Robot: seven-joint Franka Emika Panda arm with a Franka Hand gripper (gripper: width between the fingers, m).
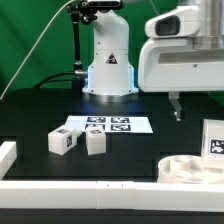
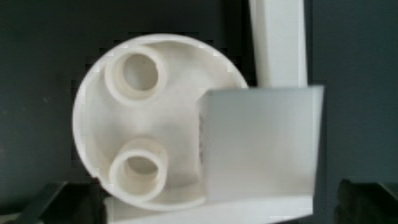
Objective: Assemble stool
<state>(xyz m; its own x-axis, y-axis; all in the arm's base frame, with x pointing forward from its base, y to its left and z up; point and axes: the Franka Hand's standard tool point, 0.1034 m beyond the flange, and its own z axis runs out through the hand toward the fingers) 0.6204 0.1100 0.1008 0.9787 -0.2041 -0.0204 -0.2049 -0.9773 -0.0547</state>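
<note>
**Stool kit on counter: parts loose, end effector released**

**Exterior view**
- Arm: a white pedestal is standing at the back of the black counter, and a green curtain is hanging behind it. The arm's white head is reaching in from the exterior view's right.
- End effector: it is hanging above the counter, well apart from every part and grasping nothing. From this angle its dark fingers are showing as one short stub.
- Marker board: it is lying flat near the middle of the counter, in front of the pedestal.
- Two legs: they are sitting side by side just in front of the marker board, and the one on the exterior view's left is showing a square tag.
- Seat: it is lying flat at the front, toward the exterior view's right, with its rim up.
- Third leg: it is standing upright at the right edge of the picture, in the seat, with its tag facing the camera.
- Rail: it is running along the front edge of the counter.

**Wrist view**
- Seat: it is filling the middle of the picture and showing two round sockets.
- Third leg: its plain white face is covering part of the seat.
- Rail: it is showing as a white strip beyond the seat.
- Fingertips: they are standing wide apart at opposite corners, clear of the leg.
</note>
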